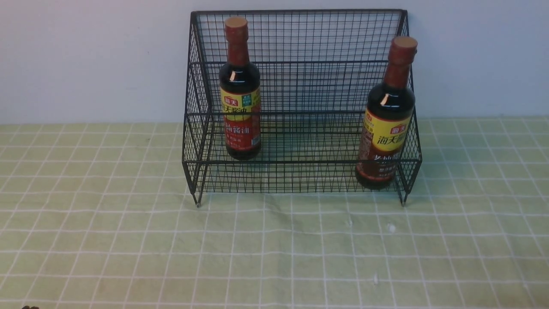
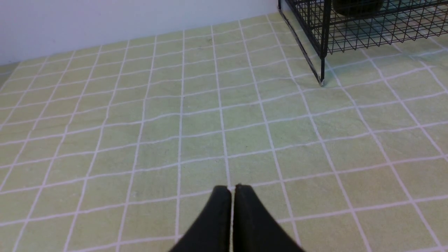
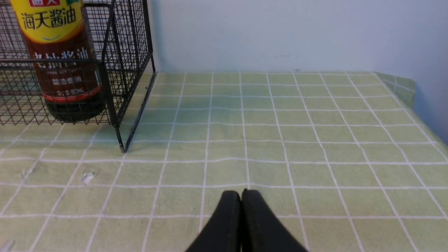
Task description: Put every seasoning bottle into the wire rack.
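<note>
Nearest us, a green checked tablecloth (image 1: 274, 257) lies bare in front of the wire rack (image 1: 300, 38), which stands against the pale wall. Reading from the left, the redder-labelled bottle (image 1: 240, 107) stands upright on the rack's raised rear tier near its left side; the browner-labelled bottle (image 1: 388, 128) sits in the lower front tier at the right corner, tilted slightly with its cap toward the right. With both bottles inside the wire, we judge the task complete or all but complete; nothing appears left to load. Our left gripper (image 2: 232, 190) hangs over open cloth, jaws pressed together and empty. Our right gripper (image 3: 241, 194) does the same, fingers closed on nothing, well clear of the rack's right foot.
</note>
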Tool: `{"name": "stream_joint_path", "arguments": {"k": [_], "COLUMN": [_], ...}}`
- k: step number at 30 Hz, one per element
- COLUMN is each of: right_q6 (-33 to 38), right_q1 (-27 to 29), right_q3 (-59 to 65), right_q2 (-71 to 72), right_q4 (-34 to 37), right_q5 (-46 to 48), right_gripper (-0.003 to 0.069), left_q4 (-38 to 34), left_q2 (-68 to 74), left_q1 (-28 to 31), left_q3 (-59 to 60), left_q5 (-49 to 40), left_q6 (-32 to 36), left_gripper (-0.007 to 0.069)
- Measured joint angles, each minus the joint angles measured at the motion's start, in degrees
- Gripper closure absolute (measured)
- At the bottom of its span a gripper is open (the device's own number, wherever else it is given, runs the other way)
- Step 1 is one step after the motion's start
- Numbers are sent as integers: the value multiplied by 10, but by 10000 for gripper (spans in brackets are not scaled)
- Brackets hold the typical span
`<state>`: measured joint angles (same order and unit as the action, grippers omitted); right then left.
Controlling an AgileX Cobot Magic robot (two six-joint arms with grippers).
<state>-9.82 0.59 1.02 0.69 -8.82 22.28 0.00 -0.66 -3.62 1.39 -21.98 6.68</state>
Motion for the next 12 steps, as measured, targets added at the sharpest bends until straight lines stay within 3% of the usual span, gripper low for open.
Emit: {"name": "stream_joint_path", "arguments": {"k": [12], "right_q6": [16], "right_q1": [0], "right_q3": [0], "right_q2": [0], "right_q4": [0], "right_q5": [0], "right_gripper": [672], "left_q4": [0], "left_q2": [0], "left_q1": [0], "left_q3": [0], "left_q5": [0], "left_q6": [0], "left_gripper": [631]}}
